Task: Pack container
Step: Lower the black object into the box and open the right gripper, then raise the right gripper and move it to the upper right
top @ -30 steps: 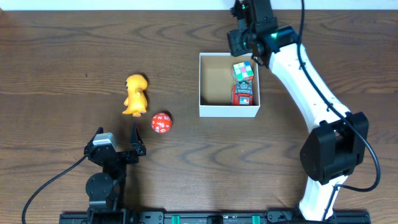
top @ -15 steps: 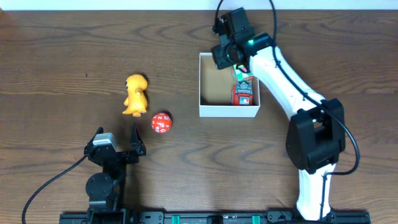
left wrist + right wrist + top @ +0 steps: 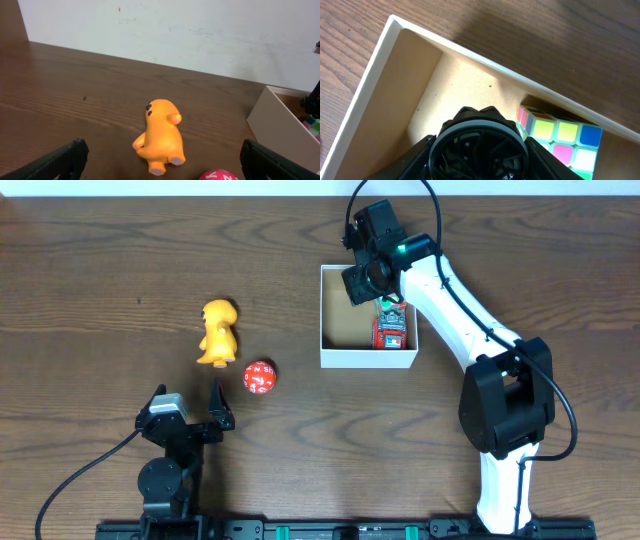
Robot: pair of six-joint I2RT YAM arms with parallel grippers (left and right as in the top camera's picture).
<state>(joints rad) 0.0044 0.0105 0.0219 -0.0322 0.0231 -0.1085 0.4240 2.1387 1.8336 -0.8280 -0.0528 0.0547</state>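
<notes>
The container (image 3: 368, 358) is a shallow white-walled box with a brown inside, right of centre. It also shows in the right wrist view (image 3: 370, 85) and the left wrist view (image 3: 270, 112). A Rubik's cube (image 3: 560, 135) and a red toy (image 3: 391, 333) lie along its right side. My right gripper (image 3: 362, 280) hangs over the box's back part. In its wrist view the gripper (image 3: 477, 145) is shut on a black round object with a grey rim. My left gripper (image 3: 188, 395) is open and empty near the front edge, and its wrist view (image 3: 162, 175) faces the toys.
An orange figure toy (image 3: 218, 332) lies left of the box, also in the left wrist view (image 3: 160, 140). A red ball with white letters (image 3: 259, 377) sits just in front of it. A white wall stands behind the table.
My right gripper has swung left from behind the box's back right corner to over its inside, now covering the cube from above. The left arm and the toys have not moved.
</notes>
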